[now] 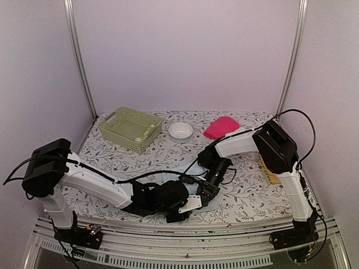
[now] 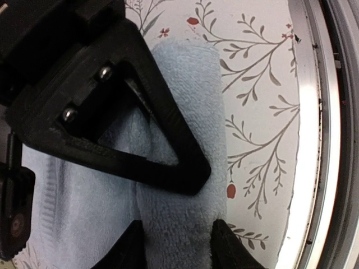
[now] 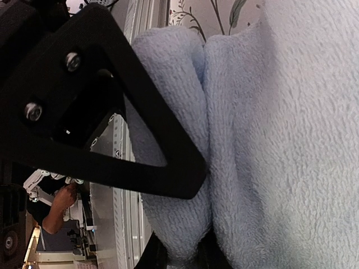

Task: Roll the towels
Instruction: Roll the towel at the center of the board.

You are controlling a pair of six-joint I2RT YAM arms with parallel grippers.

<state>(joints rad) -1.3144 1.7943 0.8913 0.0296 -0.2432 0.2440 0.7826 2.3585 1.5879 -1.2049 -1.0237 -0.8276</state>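
left claw straddles the rolled edge of the pale blue towel. right claw grips it.

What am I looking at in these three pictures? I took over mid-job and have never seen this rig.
Two robot arms are bolted at the near edge of the table. The wide picture looks down from above and behind them; each close-up comes from a wrist camera. On the table sit a green basket, a white bowl, a pink towel and, beside the right arm, a yellow tray. Both arms work on the pale blue towel near the front: the left end effector straddles its rolled edge, and the right end effector pinches a fold.
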